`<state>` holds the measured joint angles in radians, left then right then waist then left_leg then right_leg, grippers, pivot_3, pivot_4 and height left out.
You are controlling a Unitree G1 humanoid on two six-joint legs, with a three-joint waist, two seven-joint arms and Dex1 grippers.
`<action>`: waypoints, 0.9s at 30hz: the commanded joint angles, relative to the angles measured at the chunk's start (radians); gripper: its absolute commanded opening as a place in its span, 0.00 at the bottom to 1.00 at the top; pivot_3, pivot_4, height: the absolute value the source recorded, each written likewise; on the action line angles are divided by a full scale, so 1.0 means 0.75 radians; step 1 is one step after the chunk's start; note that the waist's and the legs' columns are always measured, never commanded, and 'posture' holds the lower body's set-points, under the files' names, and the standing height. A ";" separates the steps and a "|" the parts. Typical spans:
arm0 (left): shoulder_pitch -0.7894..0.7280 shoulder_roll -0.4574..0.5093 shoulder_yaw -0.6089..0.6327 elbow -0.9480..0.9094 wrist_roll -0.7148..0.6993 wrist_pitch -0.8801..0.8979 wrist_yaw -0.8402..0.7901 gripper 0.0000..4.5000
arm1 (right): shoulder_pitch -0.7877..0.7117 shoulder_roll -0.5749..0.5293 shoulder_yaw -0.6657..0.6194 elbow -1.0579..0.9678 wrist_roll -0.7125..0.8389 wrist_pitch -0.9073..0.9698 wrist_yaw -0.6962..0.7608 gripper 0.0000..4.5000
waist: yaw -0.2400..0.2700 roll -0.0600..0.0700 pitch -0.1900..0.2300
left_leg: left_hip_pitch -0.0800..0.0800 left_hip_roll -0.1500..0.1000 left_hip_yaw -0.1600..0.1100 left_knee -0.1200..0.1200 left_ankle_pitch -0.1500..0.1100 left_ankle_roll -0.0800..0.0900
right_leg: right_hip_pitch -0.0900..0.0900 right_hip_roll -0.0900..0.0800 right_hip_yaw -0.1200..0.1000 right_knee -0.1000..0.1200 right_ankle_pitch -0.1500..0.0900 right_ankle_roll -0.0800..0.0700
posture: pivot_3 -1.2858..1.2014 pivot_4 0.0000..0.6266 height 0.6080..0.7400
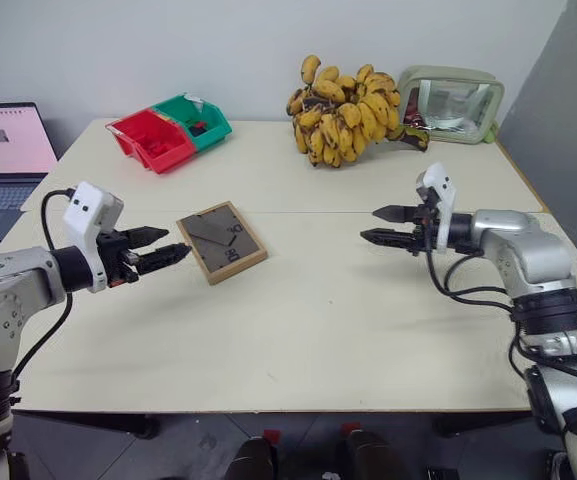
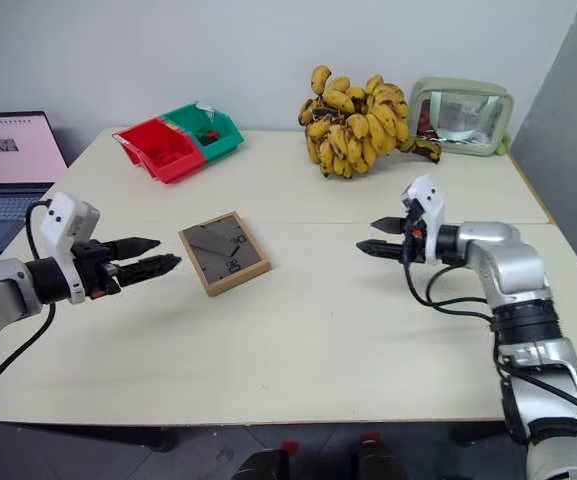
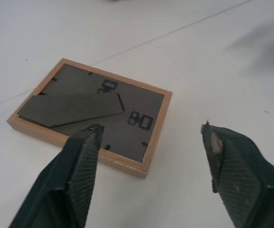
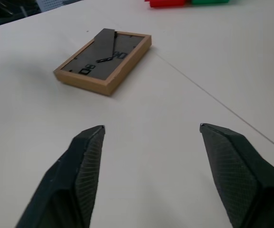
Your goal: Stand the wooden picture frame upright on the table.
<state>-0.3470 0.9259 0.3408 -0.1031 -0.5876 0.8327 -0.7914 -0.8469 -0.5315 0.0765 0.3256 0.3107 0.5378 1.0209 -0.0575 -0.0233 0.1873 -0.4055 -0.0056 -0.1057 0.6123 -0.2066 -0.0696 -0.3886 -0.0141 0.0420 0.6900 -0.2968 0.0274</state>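
The wooden picture frame (image 1: 221,241) lies flat on the cream table (image 1: 318,320), dark back up, its fold-out stand lying flat against the back. It rests just left of the table's middle, below the seam. My left gripper (image 1: 173,245) hovers open just left of the frame, pointing at it, with nothing between its fingers (image 3: 80,166). My right gripper (image 1: 380,225) hovers open well to the right of the frame, pointing toward it, also holding nothing. The frame (image 4: 103,61) lies some way beyond the right fingertips (image 4: 91,142).
A red and a green bin (image 1: 168,130) sit at the back left. A large bunch of bananas (image 1: 343,110) and a green-rimmed clear pouch (image 1: 453,103) stand at the back right. A laptop (image 1: 3,150) is off the table's left edge.
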 commanded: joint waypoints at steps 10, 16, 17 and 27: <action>-0.077 -0.435 -0.061 0.306 0.388 -0.301 0.656 0.17 | -0.367 0.522 0.105 0.862 -0.366 -0.606 -0.540 0.15 | 0.001 -0.001 -0.001 | 0.003 -0.001 0.002 0.000 0.000 0.000 | 0.000 -0.003 0.001 0.003 0.000 0.000 | 0.52 0.24 1.00; -0.152 -0.522 -0.121 0.475 0.443 -0.392 0.659 0.01 | -0.442 0.709 0.086 1.148 -0.426 -0.750 -0.682 0.00 | 0.001 -0.002 -0.001 | 0.003 -0.002 0.002 0.000 0.000 -0.001 | 0.000 -0.004 0.000 0.004 0.000 0.000 | 0.52 0.24 1.00; -0.151 -0.524 -0.122 0.479 0.447 -0.392 0.659 0.01 | -0.443 0.728 0.092 1.167 -0.437 -0.766 -0.687 0.00 | 0.001 -0.002 -0.001 | 0.003 -0.002 0.002 0.000 0.000 -0.001 | 0.000 -0.004 0.000 0.004 0.000 0.000 | 0.52 0.24 1.00; -0.234 -0.538 -0.232 0.593 0.465 -0.337 0.536 0.01 | -0.468 0.889 0.063 1.221 -0.458 -0.782 -0.690 0.00 | -0.001 -0.001 -0.001 | 0.005 -0.002 0.001 0.000 0.001 -0.001 | 0.000 -0.002 0.000 0.009 0.000 0.000 | 0.52 0.24 1.00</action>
<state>-0.5122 0.5239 0.1848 0.3478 -0.2439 0.5792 -0.3640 -1.1633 0.1243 0.1381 1.2537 -0.0296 -0.0255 0.5009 -0.0582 -0.0244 0.1864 -0.4018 -0.0072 -0.1046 0.6124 -0.2061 -0.0706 -0.3890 -0.0159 0.0425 0.6970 -0.2965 0.0272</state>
